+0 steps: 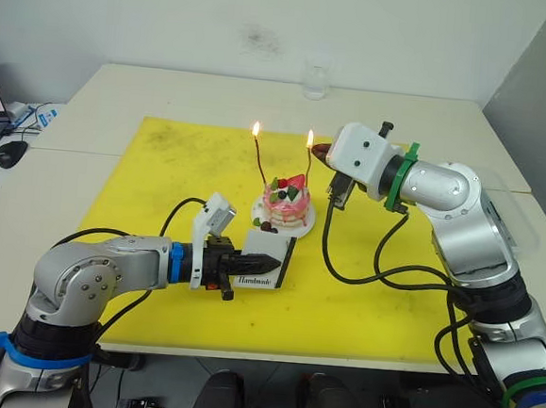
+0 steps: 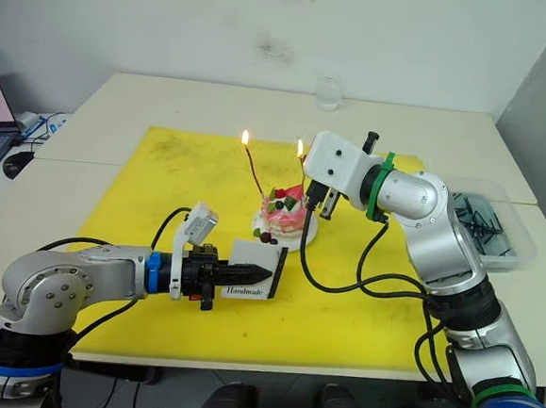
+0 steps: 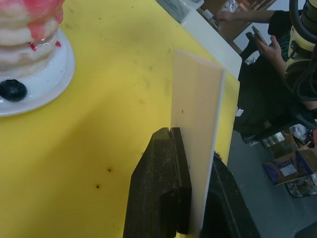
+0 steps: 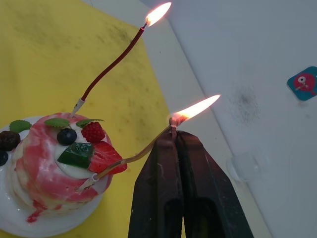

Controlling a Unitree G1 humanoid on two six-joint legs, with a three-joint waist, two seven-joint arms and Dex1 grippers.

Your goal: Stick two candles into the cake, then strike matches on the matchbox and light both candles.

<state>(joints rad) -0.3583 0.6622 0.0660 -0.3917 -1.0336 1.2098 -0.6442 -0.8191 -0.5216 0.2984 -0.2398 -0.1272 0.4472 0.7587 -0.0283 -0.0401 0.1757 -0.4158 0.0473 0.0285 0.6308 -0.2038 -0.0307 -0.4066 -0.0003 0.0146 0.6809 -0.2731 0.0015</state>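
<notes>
The pink cake [image 1: 287, 205] with a strawberry and berries sits on its white plate [image 4: 29, 223] on the yellow mat. Two thin reddish candles stand in it, both burning: the left candle [image 4: 111, 64] and the right candle [image 4: 133, 156], which bends over to my right gripper [image 4: 174, 133]. That gripper is shut, with a short match stub [image 4: 173, 130] at its tips inside the right candle's flame. In front of the cake, my left gripper [image 1: 270, 261] is shut on the white "Handmade" matchbox [image 1: 270, 270], holding it upright on its edge just above the mat.
The yellow mat [image 1: 163, 158] covers the table's middle. A clear glass [image 1: 315, 80] stands at the far edge. A clear tray [image 2: 489, 226] of dark sticks lies at the right. A laptop and mouse [image 1: 12, 153] are far left. A seated person [image 3: 277, 44] shows past the table's near edge.
</notes>
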